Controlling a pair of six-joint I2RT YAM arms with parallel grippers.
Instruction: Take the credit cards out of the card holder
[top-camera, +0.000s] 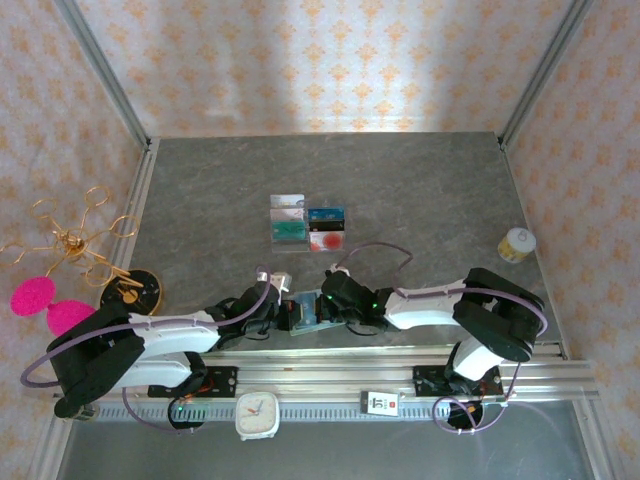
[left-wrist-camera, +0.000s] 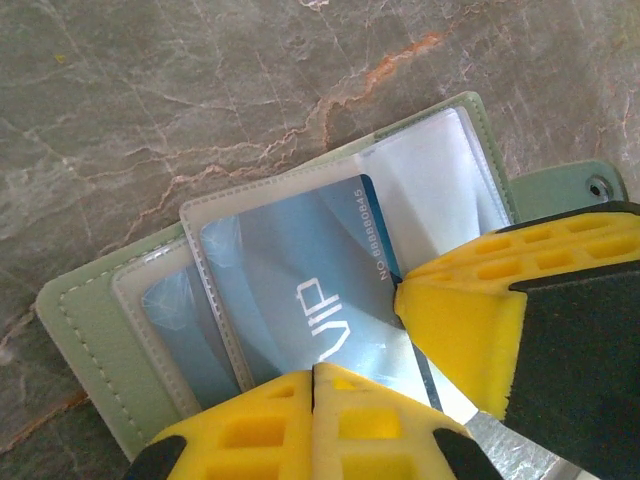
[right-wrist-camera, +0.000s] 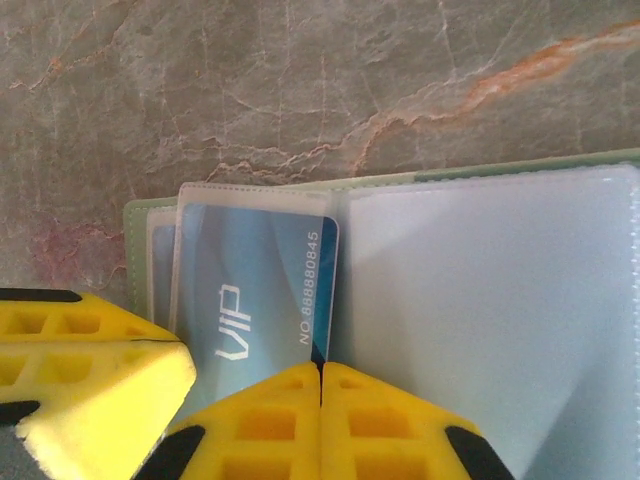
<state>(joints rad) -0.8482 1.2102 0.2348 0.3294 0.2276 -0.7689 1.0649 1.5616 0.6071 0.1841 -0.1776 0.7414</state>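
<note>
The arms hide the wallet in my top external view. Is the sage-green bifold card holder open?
Observer: Yes, the sage-green bifold card holder lies open, with its clear plastic sleeves facing up.
Operator: Any card inside?
Observer: A blue plastic card marked VIP sits in a clear sleeve.
Operator: And the fingers?
Observer: The left fingers and the right fingers are both shut, with their tips at opposite sides of that card.
</note>
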